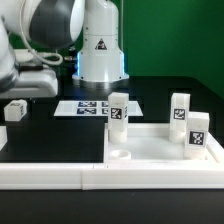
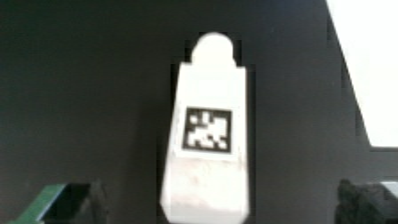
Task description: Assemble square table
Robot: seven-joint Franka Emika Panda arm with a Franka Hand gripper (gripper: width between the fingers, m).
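Note:
In the wrist view a white leg [image 2: 210, 140] with a black-and-white tag lies on the black table, its rounded peg end pointing away from me. My gripper [image 2: 214, 205] is open, one fingertip [image 2: 64, 204] on each side of the leg's near end, not touching it. In the exterior view my hand [image 1: 35, 82] hangs at the left above this small leg [image 1: 14, 110]. The white square panel [image 1: 160, 145] lies at the right with a round corner socket [image 1: 120, 154]. One leg [image 1: 118, 108] stands at its far left edge, two more legs [image 1: 180, 108] [image 1: 197, 131] at the right.
The marker board [image 1: 92, 107] lies in front of the robot's white base [image 1: 100, 50]. A long low white rail [image 1: 60, 176] runs along the front of the table. A white surface [image 2: 377, 90] shows at the wrist view's edge; I cannot tell what it is.

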